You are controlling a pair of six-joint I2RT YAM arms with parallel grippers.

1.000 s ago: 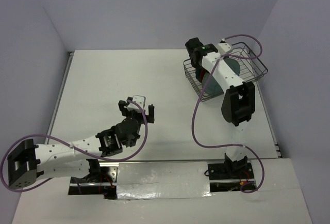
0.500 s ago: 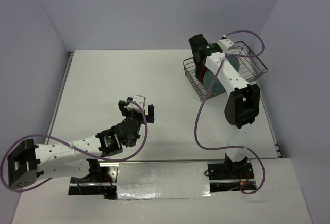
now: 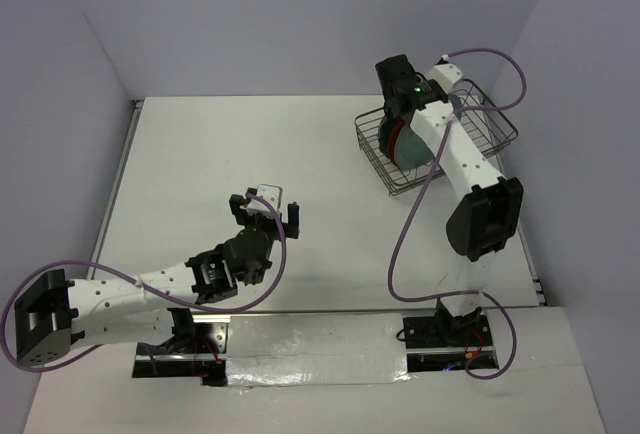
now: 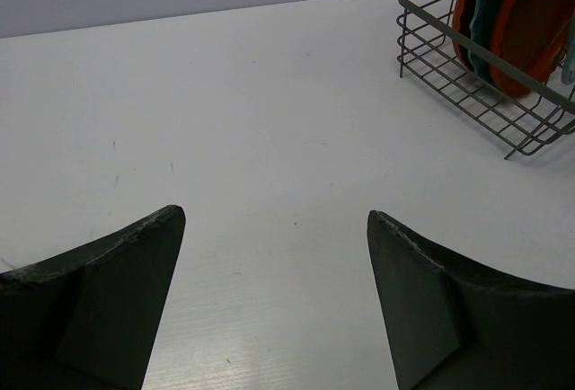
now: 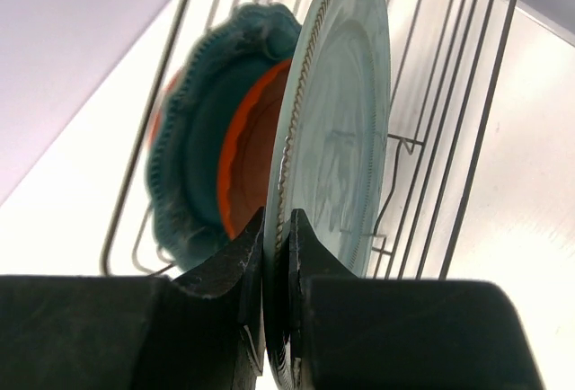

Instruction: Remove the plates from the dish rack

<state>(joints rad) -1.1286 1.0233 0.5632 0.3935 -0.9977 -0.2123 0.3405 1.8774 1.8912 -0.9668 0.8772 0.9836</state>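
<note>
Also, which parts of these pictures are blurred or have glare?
Right wrist view: the pale grey-green plate in front is sharp, the teal scalloped plate behind it is blurred. Left wrist view: the dish rack is clear, no glare. Top external view: the shiny strip by the arm bases reflects light.

Plates (image 5: 332, 138), perhaps four, upright in rack (image 3: 372, 149)

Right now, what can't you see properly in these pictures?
- Top view: the right arm covers most plates in the dish rack; count unclear.
- Right wrist view: the red-orange plate sits mostly behind the pale plate; the right tool hides its lower rim.
- Left wrist view: dish rack cut off by the right edge.
</note>
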